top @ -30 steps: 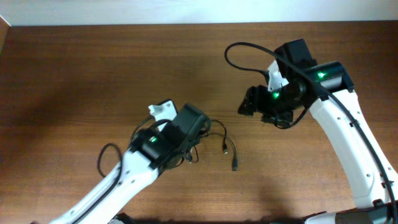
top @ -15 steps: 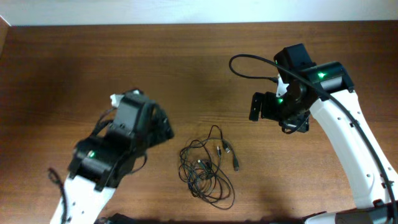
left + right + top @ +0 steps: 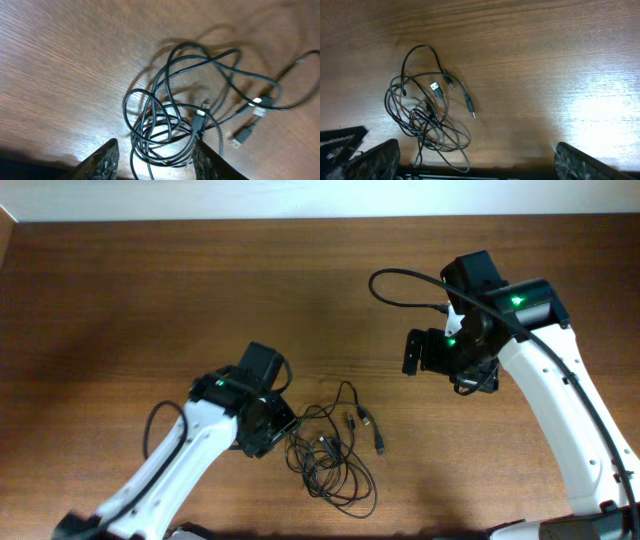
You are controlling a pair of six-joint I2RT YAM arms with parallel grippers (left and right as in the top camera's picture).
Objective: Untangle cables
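Table [image 3: 120, 280]: 1. Arms: 2, the left arm [image 3: 185, 455] and the right arm [image 3: 545, 385]. Grippers: 2, the left gripper [image 3: 268, 432] and the right gripper [image 3: 415, 352], with 2 fingers each. Cables [image 3: 325, 455]: 1 tangled heap. The number of separate cords cannot be told through the overlaps. Plugs [image 3: 244, 135]: 4 made out in the left wrist view. Cannot tell whether the loops hide more.

No writing, label, brand, number or sign can be read anywhere, neither on the cables [image 3: 322, 452] nor on the wooden table [image 3: 150, 280].
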